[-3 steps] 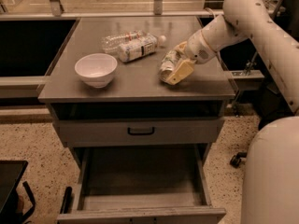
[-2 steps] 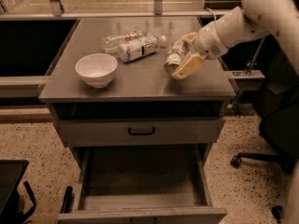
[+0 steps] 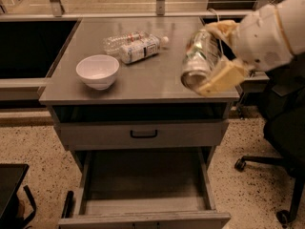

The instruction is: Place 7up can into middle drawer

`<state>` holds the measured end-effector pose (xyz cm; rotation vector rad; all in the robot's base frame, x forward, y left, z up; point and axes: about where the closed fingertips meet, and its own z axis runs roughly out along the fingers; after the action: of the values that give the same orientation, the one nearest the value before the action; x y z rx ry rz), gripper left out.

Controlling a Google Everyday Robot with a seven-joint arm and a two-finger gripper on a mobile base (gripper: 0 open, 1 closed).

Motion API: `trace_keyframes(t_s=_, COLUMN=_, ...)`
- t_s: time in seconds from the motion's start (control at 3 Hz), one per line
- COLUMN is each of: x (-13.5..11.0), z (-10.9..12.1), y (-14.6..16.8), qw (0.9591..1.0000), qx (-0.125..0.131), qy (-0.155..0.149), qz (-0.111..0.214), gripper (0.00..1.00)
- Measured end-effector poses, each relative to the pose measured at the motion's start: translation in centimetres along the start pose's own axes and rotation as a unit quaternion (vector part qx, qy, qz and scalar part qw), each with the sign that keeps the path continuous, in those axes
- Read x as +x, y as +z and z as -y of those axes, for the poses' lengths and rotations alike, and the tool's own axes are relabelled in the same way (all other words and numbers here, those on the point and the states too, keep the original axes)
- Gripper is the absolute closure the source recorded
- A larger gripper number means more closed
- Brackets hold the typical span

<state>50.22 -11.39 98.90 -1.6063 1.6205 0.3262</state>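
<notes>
My gripper (image 3: pixel 209 56) is shut on the 7up can (image 3: pixel 199 59), a silvery can with pale green print, tilted with its shiny end pointing down and toward the camera. It hangs in the air above the right front part of the grey table top (image 3: pixel 157 73). The middle drawer (image 3: pixel 143 187) stands pulled open below, a wide grey box with a bare floor. It lies lower and to the left of the can.
A white bowl (image 3: pixel 97 71) sits at the table's left front. Two clear plastic bottles (image 3: pixel 136 46) lie at the back middle. A shut drawer with a black loop handle (image 3: pixel 143 134) is above the open one. An office chair base (image 3: pixel 271 175) stands at the right.
The gripper has lifted the can off the table top and brought it up and toward the camera, so it looks larger. The bowl and bottles have not moved.
</notes>
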Motion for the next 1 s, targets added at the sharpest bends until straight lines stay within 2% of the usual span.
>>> trace_keyframes(t_s=0.33, x=2.2, z=-3.7, y=-2.5, qw=0.9989, qx=0.009, qy=0.024, qz=-0.041, gripper=1.0)
trace_keyframes(t_s=0.67, x=2.2, z=-3.7, y=-2.5, qw=0.9989, qx=0.008, qy=0.024, qz=-0.041, gripper=1.0)
trace_keyframes(t_s=1.0, x=5.5, z=-4.4, y=0.1, qw=0.9986, qx=0.003, qy=0.053, qz=0.002, gripper=1.0)
